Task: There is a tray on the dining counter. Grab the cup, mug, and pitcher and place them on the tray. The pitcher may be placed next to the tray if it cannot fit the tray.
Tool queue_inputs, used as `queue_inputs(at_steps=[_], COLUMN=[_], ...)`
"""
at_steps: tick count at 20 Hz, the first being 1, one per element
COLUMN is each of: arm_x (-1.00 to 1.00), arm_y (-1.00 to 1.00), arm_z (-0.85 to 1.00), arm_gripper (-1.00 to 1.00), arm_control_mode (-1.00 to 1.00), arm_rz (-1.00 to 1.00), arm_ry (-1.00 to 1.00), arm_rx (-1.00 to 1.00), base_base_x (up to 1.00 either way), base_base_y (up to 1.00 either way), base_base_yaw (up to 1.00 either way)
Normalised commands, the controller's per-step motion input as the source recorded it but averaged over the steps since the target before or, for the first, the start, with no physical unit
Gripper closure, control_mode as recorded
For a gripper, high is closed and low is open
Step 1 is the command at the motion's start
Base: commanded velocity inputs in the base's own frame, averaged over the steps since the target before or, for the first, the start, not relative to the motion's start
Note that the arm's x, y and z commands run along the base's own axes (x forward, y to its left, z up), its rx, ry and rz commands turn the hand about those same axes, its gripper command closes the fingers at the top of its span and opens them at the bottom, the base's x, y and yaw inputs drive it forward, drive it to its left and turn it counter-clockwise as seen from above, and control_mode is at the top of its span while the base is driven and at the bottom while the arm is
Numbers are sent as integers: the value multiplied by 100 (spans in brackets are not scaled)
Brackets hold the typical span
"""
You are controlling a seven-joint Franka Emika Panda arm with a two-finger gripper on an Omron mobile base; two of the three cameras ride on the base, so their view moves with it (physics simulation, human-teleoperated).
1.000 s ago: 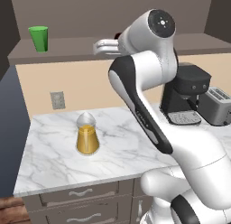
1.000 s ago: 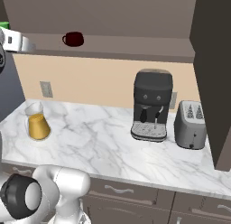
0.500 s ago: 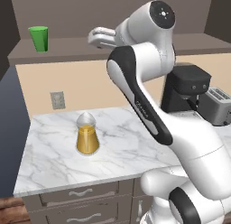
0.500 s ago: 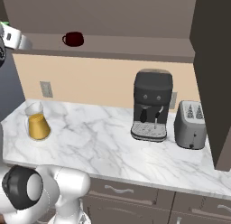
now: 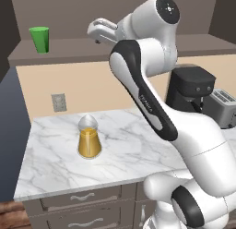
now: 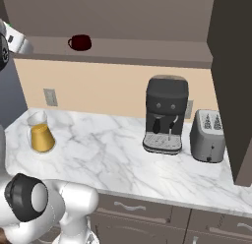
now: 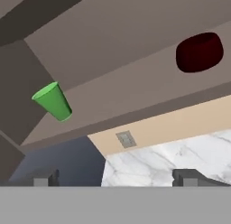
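The green cup [image 5: 39,39] stands on a brown raised ledge [image 5: 69,47] at the upper left, and in the hand view the cup [image 7: 54,102] lies left of centre. The dark maroon mug [image 6: 79,42] sits on the same ledge further right; the hand view has the mug [image 7: 199,52] at upper right. The amber pitcher [image 5: 88,141] stands on the marble worktop [image 5: 50,172]. My gripper [image 5: 93,30] hangs at ledge height, right of the cup and apart from it. The gripper [image 7: 117,178] is open and holds nothing. The tray and dining counter are out of view.
A black coffee machine [image 6: 166,115] and a silver toaster [image 6: 209,135] stand at the right of the worktop. A wall outlet [image 5: 59,102] sits below the ledge. A dark cabinet side [image 6: 231,66] rises at the far right. Drawers [image 5: 83,198] front the worktop.
The arm has swung left and slightly up along the ledge, bringing the hand closer to the green cup. The jaws stayed open. The cup, mug and pitcher have not moved.
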Motion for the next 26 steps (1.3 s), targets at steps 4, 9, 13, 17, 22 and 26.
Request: queue_inputs(at_steps=[4, 9, 13, 17, 22, 26], arm_x=[12, 18, 6, 3, 15, 43], arm_y=[12, 12, 18, 31, 34, 13], arm_z=[0, 0, 0, 0, 2, 14], arm_gripper=[-100, -100, -100, -100, -100, -100], arm_control_mode=[-100, -100, -100, -100, -100, -100], arm_rz=[0, 0, 0, 0, 0, 6], arm_ry=[0, 0, 0, 6, 10, 19], arm_rx=[11, 15, 17, 16, 8, 5], base_base_x=[0, 0, 0, 0, 0, 0], base_base_y=[0, 0, 0, 0, 0, 0], base_base_yaw=[0, 0, 0, 0, 0, 0])
